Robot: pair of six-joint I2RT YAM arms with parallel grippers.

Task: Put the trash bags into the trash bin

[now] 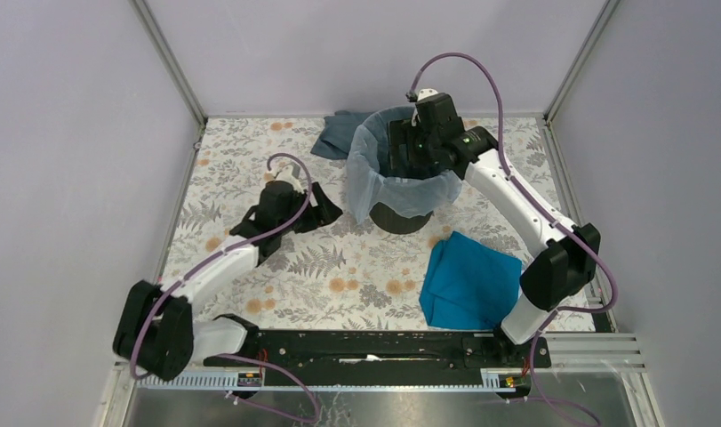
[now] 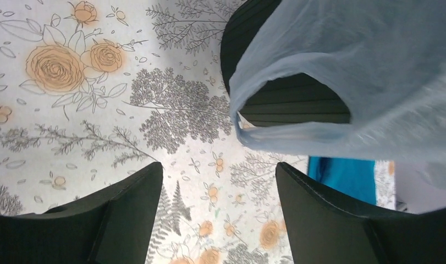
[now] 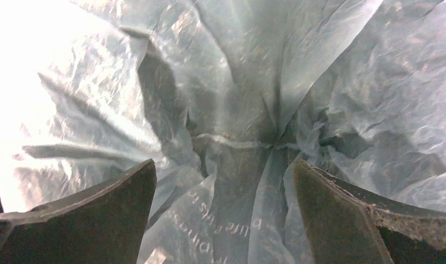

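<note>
Left gripper (image 2: 218, 176) is seen spread and empty above a floral table (image 1: 250, 169) enclosed by grey walls (image 1: 72, 133). Just beside it, the trash bag (image 1: 410, 191) is draped over the rim of the trash bin (image 1: 396, 221), with the right gripper (image 3: 223, 170) splayed wide inside, grasping nothing.

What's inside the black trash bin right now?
The pale blue bag lines the bin, its edge folded over the rim, and the right gripper reaches in, jaws open. The film hides the bin's floor.

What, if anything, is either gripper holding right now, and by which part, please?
Nothing: left gripper open beside the trash bin, right gripper open inside the trash bag.
</note>
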